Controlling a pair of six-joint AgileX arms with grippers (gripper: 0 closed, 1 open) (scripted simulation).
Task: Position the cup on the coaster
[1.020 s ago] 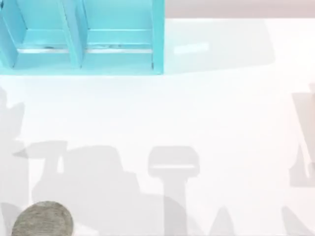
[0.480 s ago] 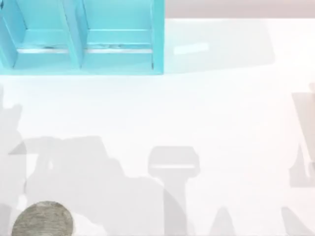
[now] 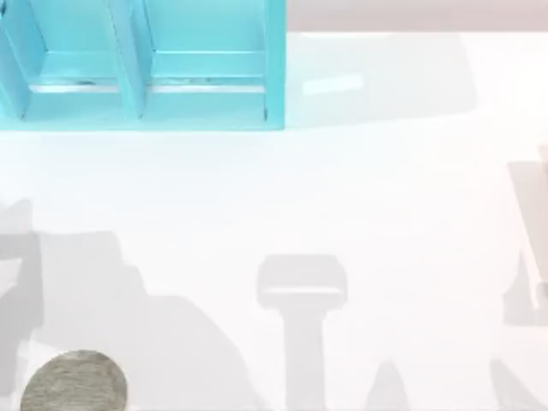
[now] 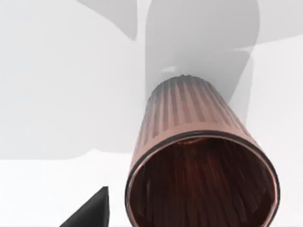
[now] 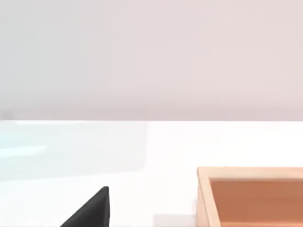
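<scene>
Top view: coaster [image 3: 74,381] at table's [image 3: 342,197] near-left; left wrist view: cup [image 4: 201,156], perhaps held, grip unclear

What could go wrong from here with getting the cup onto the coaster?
The cup sits very close to the left wrist camera, apparently carried, yet its grip is hidden, so it could slip or tilt. The coaster lies cut off at the top view's lower left edge, so an off-centre placement might go unnoticed.

Turquoise shelf unit [image 3: 145,64], white table [image 3: 342,197], perhaps wooden tray [image 5: 251,196]
</scene>
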